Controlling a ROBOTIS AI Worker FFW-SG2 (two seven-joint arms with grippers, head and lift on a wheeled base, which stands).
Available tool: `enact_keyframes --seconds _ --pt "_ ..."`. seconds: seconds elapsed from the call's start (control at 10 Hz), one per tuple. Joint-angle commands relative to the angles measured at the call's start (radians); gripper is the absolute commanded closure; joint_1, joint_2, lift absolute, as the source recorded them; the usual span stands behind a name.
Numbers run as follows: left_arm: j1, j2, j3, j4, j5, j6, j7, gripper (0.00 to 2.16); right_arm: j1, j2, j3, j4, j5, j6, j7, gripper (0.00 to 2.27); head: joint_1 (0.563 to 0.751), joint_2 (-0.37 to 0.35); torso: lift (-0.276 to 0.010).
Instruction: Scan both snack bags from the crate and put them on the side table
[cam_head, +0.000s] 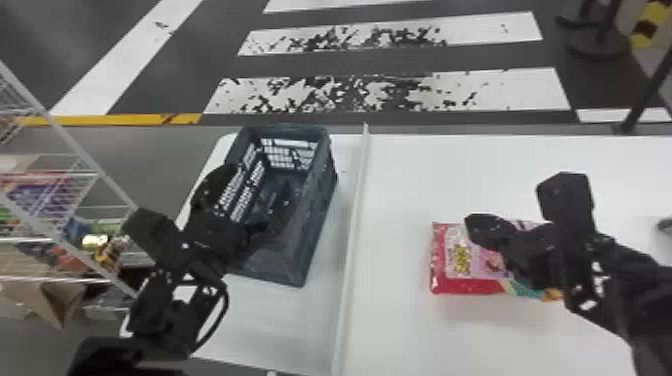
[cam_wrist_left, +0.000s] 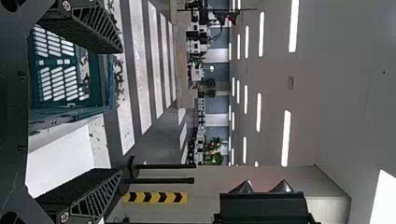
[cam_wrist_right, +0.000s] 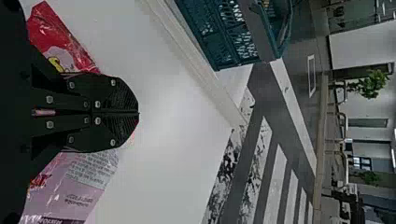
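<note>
Right gripper (cam_wrist_right: 136, 113) over the snack bag (cam_head: 457, 252), fingers pressed together – whether they pinch any of the film, I cannot tell. The bag is on the right part of the white desk (cam_head: 395, 330), to the right of the crate (cam_head: 312, 215). Left gripper (cam_wrist_left: 117, 109) spread wide at the crate's left side. The bag should be light and soft, its shiny film apt to slip and crumple; a hard squeeze might crush the snacks. Better to take a flat edge seam – gently, leaving the printed face smooth for scanning.
</note>
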Motion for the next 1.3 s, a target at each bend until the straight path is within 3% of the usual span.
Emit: enact_keyframes --seconds 0.0,0.3,0.8,1.2 --pt "0.001 0.008 0.003 0.0 0.006 0.0 -0.001 0.09 0.028 -0.002 -0.057 -0.05 0.007 0.06 -0.001 2.26 0.695 0.196 -0.087" --pt "-0.01 0.008 -0.005 0.007 0.006 0.0 -0.001 0.09 0.106 -0.017 -0.134 -0.05 0.007 0.063 0.016 2.26 0.695 0.14 -0.087" --pt "-0.015 0.002 -0.014 0.015 0.003 0.0 -0.002 0.09 0.157 -0.02 -0.125 0.048 0.029 0.03 0.024 2.26 0.695 0.097 -0.087" --pt "-0.013 -0.001 -0.014 0.014 0.001 0.0 -0.002 0.09 0.174 -0.012 -0.159 -0.121 0.02 0.069 0.009 2.26 0.695 0.094 -0.087"
